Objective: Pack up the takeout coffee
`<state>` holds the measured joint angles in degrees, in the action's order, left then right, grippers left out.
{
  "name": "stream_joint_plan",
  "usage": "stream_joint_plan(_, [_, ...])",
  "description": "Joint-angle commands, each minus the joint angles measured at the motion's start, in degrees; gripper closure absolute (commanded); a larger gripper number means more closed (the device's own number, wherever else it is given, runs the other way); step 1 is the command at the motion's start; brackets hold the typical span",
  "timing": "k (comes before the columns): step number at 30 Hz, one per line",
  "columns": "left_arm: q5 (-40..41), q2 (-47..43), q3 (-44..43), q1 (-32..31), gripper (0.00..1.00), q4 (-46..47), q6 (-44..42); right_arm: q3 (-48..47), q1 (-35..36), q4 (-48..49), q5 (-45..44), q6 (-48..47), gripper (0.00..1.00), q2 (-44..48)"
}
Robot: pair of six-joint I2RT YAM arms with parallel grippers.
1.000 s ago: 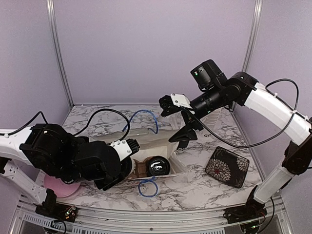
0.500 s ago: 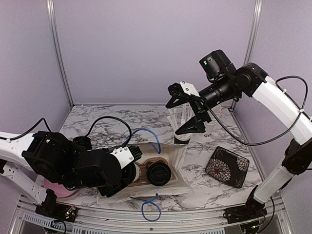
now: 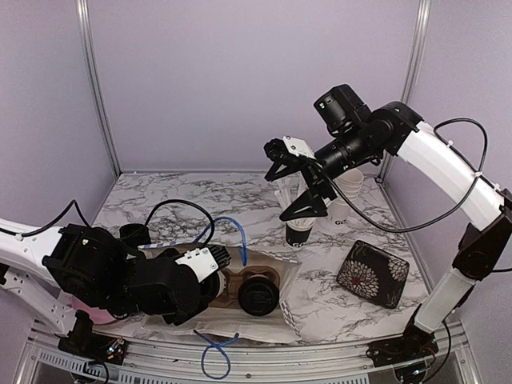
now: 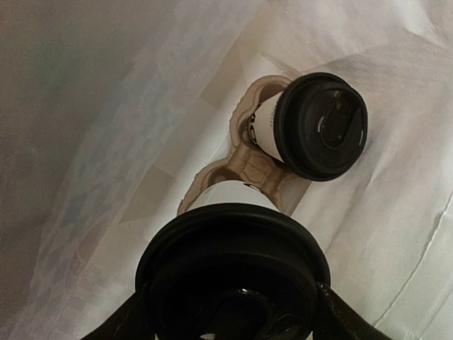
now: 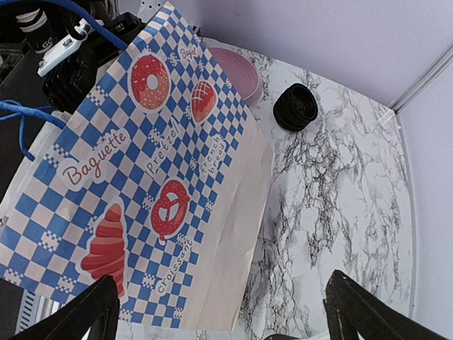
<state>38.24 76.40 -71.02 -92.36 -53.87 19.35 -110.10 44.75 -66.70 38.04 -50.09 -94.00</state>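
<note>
While the left gripper reached inside a paper bag standing upright on the marble table, its two fingers pressed against opposite sides of the black lid of the near cup, gripping it. That white cup sat in the closer pocket of a brown pulp carrier. A second lidded cup, the far cup, stood in the carrier's next pocket, just beside the first and not touching it. White paper closed in around both cups on every side.

From above, the bag stood along the table's front edge, and a loop of blue cord hung out over that edge. The bag's right edge lay near a black flowered box, with a strip of marble between them. A broad stretch of marble ran from the bag to the back wall.

The right gripper hung high over the table's back right, jaws spread wide with nothing between them, just above a black cup of straws. Its own camera looked down on the bag's blue-checked side, a pink dish past the bag's far corner, and black rings just beside the dish.
</note>
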Motion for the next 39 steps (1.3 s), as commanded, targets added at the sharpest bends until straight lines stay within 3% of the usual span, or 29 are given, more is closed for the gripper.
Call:
stream_joint_plan(1, [3.54,-1.06,0.19,-0.37,0.53,0.19,-0.50,-1.14,-0.22,0.81,-0.88,1.55,0.01,-0.77])
stream_joint_plan(14, [11.06,0.49,3.53,-0.86,0.54,0.23,-5.03,1.56,-0.21,2.40,-1.70,2.61,0.01,-3.24])
stream_joint_plan(21, [10.01,0.73,4.39,-0.83,0.54,1.48,-7.16,1.47,-0.12,0.89,0.81,1.64,0.01,-4.64])
stream_joint_plan(29, [6.95,-0.24,7.39,-0.90,0.54,8.97,-13.77,0.40,-0.03,-0.88,2.30,0.87,0.01,-6.46])
stream_joint_plan(39, [5.44,0.58,7.75,-0.90,0.54,9.94,-17.28,1.03,0.12,-1.24,1.96,0.36,0.01,-6.19])
